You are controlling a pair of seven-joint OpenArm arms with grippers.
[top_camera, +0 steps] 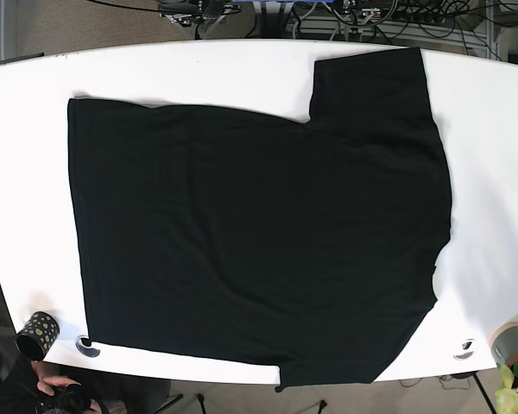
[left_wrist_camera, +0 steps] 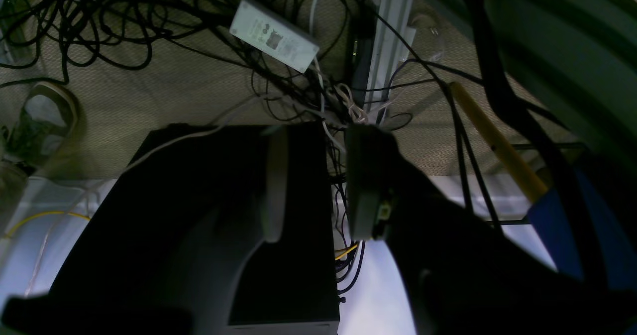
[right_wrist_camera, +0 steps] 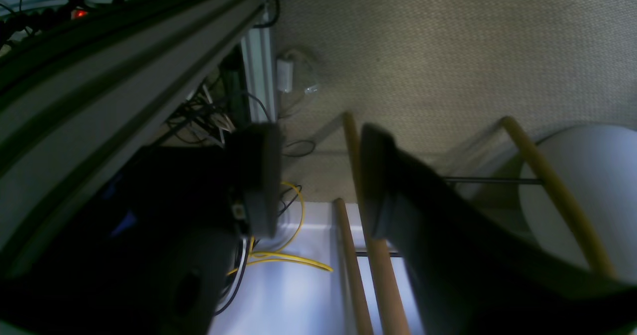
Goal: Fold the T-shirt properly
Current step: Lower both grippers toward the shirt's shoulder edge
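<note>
A black T-shirt [top_camera: 250, 233] lies spread flat on the white table [top_camera: 34, 103] in the base view, one sleeve at the far right [top_camera: 367, 82], the other at the near edge [top_camera: 328, 371]. Both grippers' tips show at the top edge of the base view. In the left wrist view my left gripper [left_wrist_camera: 321, 185] is open and empty, facing carpet and cables off the table. In the right wrist view my right gripper [right_wrist_camera: 318, 185] is open and empty, facing carpet and wooden legs. The shirt is out of view in both wrist views.
A dotted black cup [top_camera: 37, 335] stands at the table's near left corner and a potted plant [top_camera: 509, 343] at the near right. A white power adapter [left_wrist_camera: 273, 34] and tangled cables lie below the left gripper. Wooden chair legs [right_wrist_camera: 378, 270] stand below the right gripper.
</note>
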